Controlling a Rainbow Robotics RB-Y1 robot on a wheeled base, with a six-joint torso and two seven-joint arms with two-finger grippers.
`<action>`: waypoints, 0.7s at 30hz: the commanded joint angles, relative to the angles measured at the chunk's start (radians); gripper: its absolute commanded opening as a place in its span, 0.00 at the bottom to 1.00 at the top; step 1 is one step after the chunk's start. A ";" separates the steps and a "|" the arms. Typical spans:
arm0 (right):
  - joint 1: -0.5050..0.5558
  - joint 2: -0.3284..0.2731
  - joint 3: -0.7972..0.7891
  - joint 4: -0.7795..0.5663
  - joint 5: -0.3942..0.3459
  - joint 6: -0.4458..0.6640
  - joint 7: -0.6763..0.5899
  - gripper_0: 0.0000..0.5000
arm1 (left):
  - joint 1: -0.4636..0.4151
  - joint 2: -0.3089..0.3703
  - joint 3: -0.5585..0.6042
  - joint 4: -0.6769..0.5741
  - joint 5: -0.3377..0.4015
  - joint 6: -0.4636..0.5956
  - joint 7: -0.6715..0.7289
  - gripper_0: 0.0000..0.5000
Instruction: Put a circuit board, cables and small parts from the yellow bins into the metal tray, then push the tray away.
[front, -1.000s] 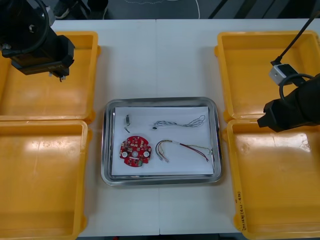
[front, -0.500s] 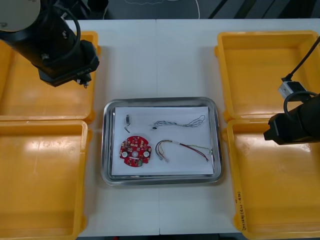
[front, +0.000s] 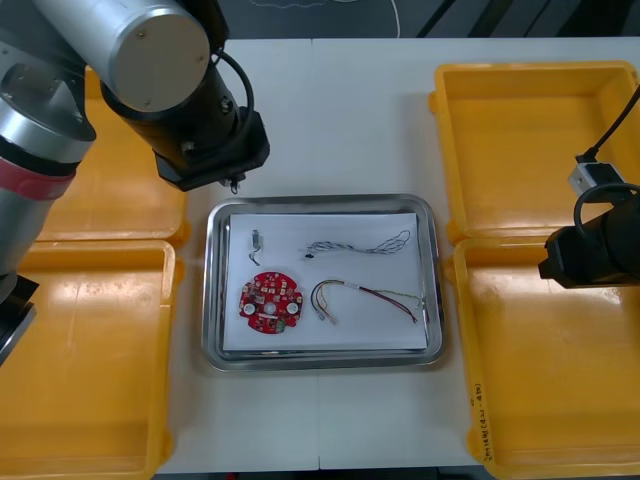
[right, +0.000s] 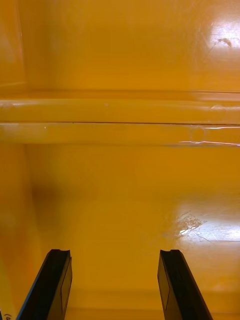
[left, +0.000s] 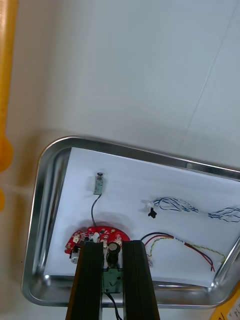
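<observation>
The metal tray (front: 214, 300) sits mid-table with white lining. On it lie a round red circuit board (front: 270, 302), a small metal part (front: 256, 240) with a black lead, a twisted blue and white cable (front: 360, 244) and a red and yellow cable (front: 370, 296). My left gripper (front: 234, 182) hovers over the tray's far left corner, shut on a small part. In its wrist view the gripper (left: 113, 245) stands in front of the board (left: 95, 235), with the tray rim (left: 45, 165) beyond. My right gripper (front: 560, 262) waits over the right bins, and its wrist view shows the gripper (right: 115, 255) open above bare orange floor.
Yellow bins flank the tray: near left (front: 80, 360), far left (front: 60, 205), far right (front: 530, 140), near right (front: 560, 380). All look bare inside. The wall between the two right bins (right: 120, 117) crosses ahead of the right fingers. White table stretches beyond the tray.
My left arm has swung right, from over the far left bin to the tray's far left corner. The right arm has drifted slightly right. Tray contents have not moved.
</observation>
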 joint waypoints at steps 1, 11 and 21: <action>0.014 0.020 -0.022 -0.033 0.026 0.004 0.000 1.00 | -0.077 -0.079 -0.048 0.058 -0.046 0.008 -0.068 0.00; 0.014 0.020 -0.022 -0.032 0.029 0.004 0.005 1.00 | -0.077 -0.158 -0.125 0.178 -0.120 -0.054 -0.098 0.00; 0.019 0.020 -0.022 -0.032 0.024 0.004 0.010 1.00 | -0.076 -0.192 -0.200 0.293 -0.127 -0.182 -0.123 0.00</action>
